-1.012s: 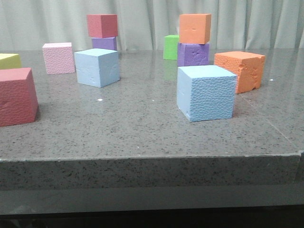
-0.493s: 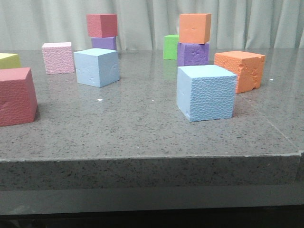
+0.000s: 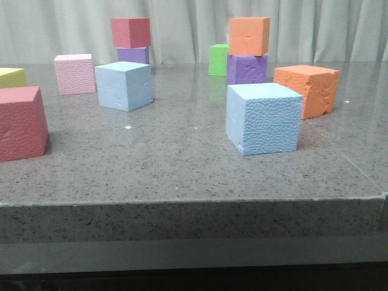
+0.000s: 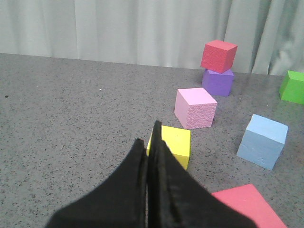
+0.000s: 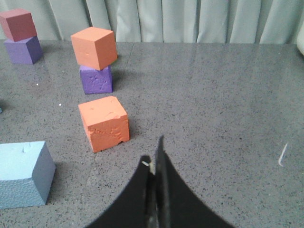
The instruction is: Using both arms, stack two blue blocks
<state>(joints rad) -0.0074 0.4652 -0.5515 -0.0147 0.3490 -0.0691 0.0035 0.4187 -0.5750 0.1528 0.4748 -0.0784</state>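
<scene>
Left gripper: black angular-fingered left gripper [image 4: 151,142], fingers pressed together w/ no gap, holding nothing, above the speckled grey stone table [image 3: 182,151].
Right gripper: black angular-fingered right gripper [image 5: 154,159], fingers likewise closed tight, nothing between them.
Smooth blue block: light blue smooth-faced foam cube [image 3: 123,85], sits on table, left-rear area in front view, upright, free of neighbours.
Smooth block vs left gripper: in left wrist view the cube [image 4: 262,141] is ahead of the fingertips and well off to one side, apart from them; no contact.
Pebbled blue block: light blue bumpy-faced foam cube [image 3: 264,118], on table nr the front edge, right of centre, standing alone.
Pebbled block vs right gripper: in right wrist view the cube [image 5: 23,174] is well off to the side of the closed tips, about level w/ them, not touching.
Blue blocks vs each other: well apart, both on the table, not stacked.
Nearest to left gripper: yellow foam cube [image 4: 171,145] just beyond the tips; pink pebbled foam cube [image 4: 194,108] further on.
Nearest to right gripper: orange rough foam cube [image 5: 103,123] ahead, apart from tips.
Stacks: red foam cube [image 3: 130,32] on a purple foam cube [image 3: 133,55]; orange smooth foam cube [image 3: 249,36] on a 2nd purple cube [image 3: 246,68].
</scene>
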